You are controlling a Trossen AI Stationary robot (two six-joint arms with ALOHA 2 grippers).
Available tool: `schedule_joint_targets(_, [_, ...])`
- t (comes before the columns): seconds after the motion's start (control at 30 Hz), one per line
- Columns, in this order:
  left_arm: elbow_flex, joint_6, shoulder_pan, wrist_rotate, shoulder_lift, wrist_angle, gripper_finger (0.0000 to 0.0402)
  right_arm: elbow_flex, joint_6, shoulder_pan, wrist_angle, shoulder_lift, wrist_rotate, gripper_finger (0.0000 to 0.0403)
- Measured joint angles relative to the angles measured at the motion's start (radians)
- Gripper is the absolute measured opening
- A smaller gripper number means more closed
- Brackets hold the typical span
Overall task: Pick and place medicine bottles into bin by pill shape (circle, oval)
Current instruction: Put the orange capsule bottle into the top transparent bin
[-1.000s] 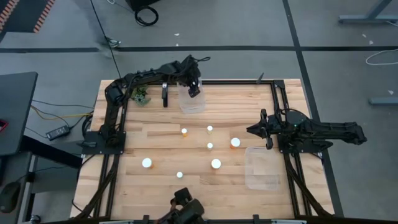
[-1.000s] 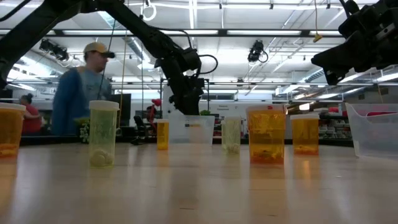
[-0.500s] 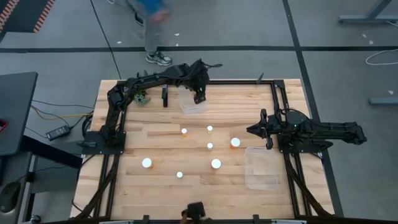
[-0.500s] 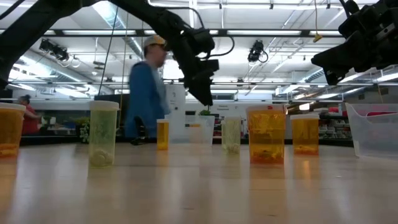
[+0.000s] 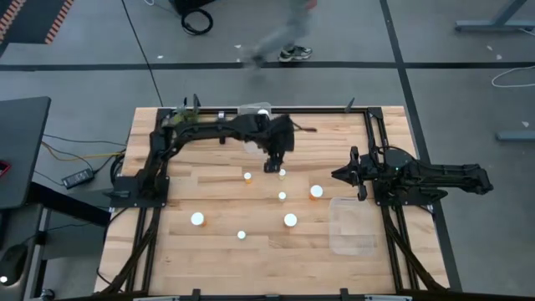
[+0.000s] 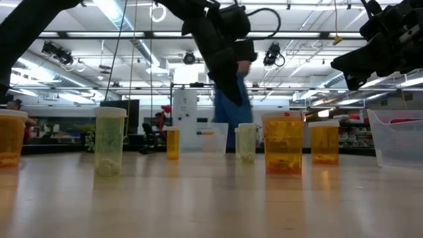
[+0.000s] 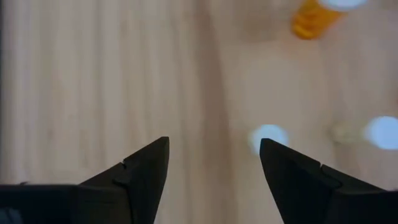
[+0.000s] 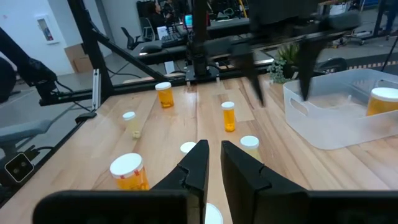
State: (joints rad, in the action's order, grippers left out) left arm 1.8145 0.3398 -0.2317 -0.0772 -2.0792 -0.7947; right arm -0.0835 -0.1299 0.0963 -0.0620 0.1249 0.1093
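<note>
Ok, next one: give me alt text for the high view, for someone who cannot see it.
Seen from above, the left gripper hangs open and empty over a wooden table, beside seven white-capped medicine bottles standing mid-table. The right gripper waits shut near a clear bin at the right edge.

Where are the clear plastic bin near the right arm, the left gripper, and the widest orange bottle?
Clear plastic bin (image 5: 351,241), high view, bare floor.
Left gripper (image 5: 273,166), high view, between fingertips.
Widest orange bottle (image 6: 283,147), low view, amber body.
</note>
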Motion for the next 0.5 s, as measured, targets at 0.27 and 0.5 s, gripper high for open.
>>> schedule_joint_targets(0.27, [0.0, 0.007, 0.146, 0.0, 0.0, -0.015, 0.0263, 0.0, 0.0, 0.0, 0.0, 0.0, 0.0, 0.0049])
schedule_joint_targets(0.5, [-0.004, -0.091, 0.237, 0.005, 0.0, -0.012, 0.0263, 0.0, 0.0, 0.0, 0.0, 0.0, 0.0, 0.0049])
